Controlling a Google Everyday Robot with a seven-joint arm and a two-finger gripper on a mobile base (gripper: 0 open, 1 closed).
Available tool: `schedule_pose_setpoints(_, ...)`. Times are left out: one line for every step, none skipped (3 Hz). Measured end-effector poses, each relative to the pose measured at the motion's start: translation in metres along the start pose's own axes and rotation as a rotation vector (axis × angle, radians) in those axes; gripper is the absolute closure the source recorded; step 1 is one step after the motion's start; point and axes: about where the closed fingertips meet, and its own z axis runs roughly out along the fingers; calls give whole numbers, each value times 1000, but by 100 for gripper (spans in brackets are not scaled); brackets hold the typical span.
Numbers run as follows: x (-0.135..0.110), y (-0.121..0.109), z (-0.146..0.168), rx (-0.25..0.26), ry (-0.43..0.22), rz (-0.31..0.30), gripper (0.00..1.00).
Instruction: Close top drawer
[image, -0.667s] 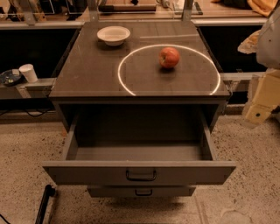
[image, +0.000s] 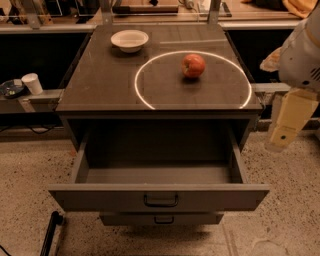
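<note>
The top drawer is pulled far out of the grey cabinet. Its long front panel faces me with a black loop handle, and its box is empty. My gripper hangs at the right edge of the view, beside the cabinet's right side. It is above and to the right of the drawer's front corner and touches nothing. The arm rises above it.
On the cabinet top lie a red apple inside a bright light ring and a white bowl at the back left. A shorter drawer front shows below. A white cup stands on a ledge at the left. A black pole lies on the floor at the lower left.
My gripper has shifted slightly down and to the left at the right edge. The drawer, apple and bowl have not moved.
</note>
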Motion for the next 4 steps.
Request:
schedule_pose_setpoints(-5,20,32,-24,-25,-54,0)
schedule_pose_setpoints(0,51,72,-4,-54,-91,18)
schedule_pose_setpoints(-3,88,136,-39,-97,-121,41)
schedule_pose_setpoints(14,160,229,-185,-65,-152,72)
